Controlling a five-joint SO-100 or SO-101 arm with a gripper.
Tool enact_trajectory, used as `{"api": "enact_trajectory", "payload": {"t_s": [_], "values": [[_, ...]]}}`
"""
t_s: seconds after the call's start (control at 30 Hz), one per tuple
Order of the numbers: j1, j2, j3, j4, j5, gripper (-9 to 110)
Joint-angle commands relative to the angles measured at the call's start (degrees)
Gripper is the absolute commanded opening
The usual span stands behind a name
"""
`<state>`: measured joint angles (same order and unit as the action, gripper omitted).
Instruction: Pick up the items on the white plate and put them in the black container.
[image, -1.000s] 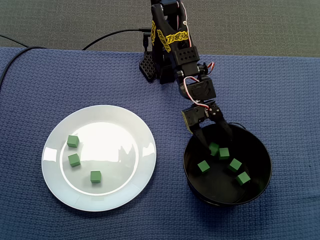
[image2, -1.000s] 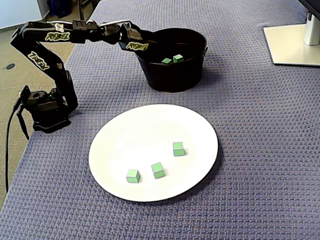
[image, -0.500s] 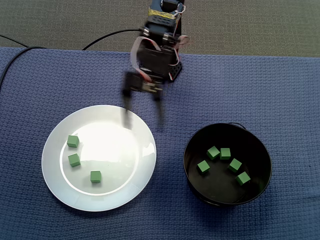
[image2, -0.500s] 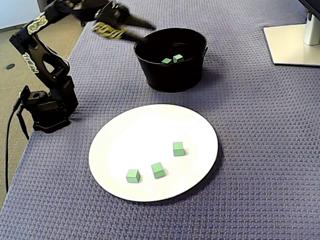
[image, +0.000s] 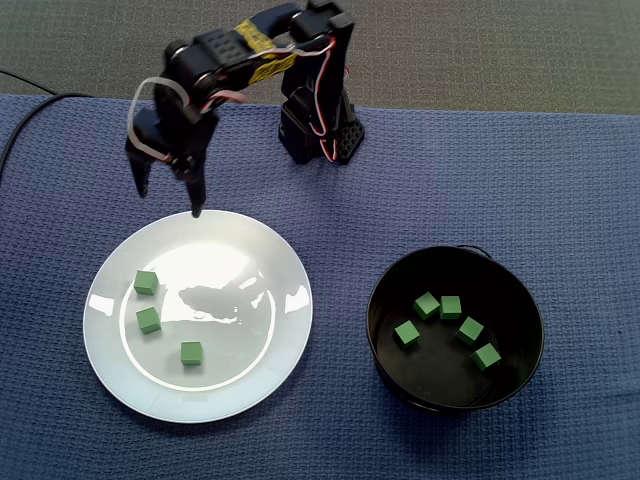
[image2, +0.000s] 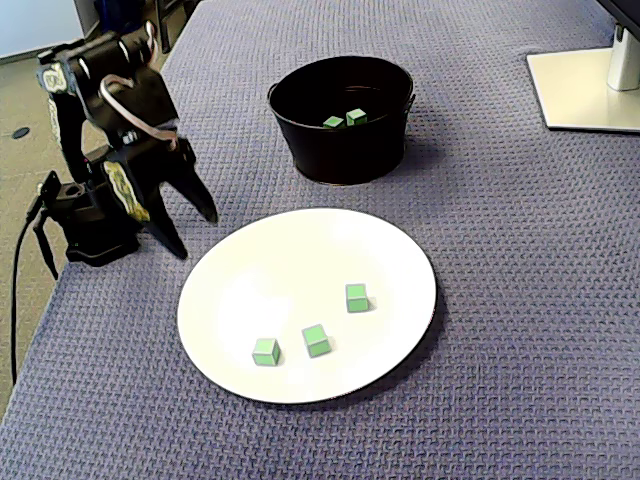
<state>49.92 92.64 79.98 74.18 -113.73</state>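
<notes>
**Pincer wide and empty at the plate's rim**

Pincer spread wide, nothing between the fingers, pointing down at the 12 o'clock rim of the white plate in a fixed view. One tip right at that rim, the other out toward 11 o'clock over the blue cloth. Height above the surface not clear there. In a fixed view, pincer at the plate's 10 o'clock edge, fingers splayed like an upturned V, tips well above the cloth.

On the plate, clear of the pincer and apart from one another: a green cube at 10 o'clock, another cube at 9 o'clock, a third cube near 6 o'clock. All three flat on the white surface, none touching. Dark reflection of the arm across the plate's middle.

At the plate's 3 o'clock, close by but not touching it, the black container, upright and round. Inside, five more cubes loose on the floor: two side by side toward 12 o'clock, one at 9 o'clock, one just right of centre, one at 4 o'clock.

Farther back, at the plate's 1 o'clock, the arm base on the cloth's far edge, a black cable trailing off toward 10 o'clock. In a fixed view, a white stand at the plate's 2 o'clock, well beyond the container.
</notes>
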Motion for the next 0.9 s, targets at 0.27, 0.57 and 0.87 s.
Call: {"api": "enact_trajectory", "payload": {"t_s": [0.27,0.57,0.87], "values": [[6.15,-29.44,-23.82,4.57,-3.25,32],[3.34,-41.66,-38.06,2.02,1.93,32],[-0.18,-46.93,-42.98,2.72,2.2,32]]}}
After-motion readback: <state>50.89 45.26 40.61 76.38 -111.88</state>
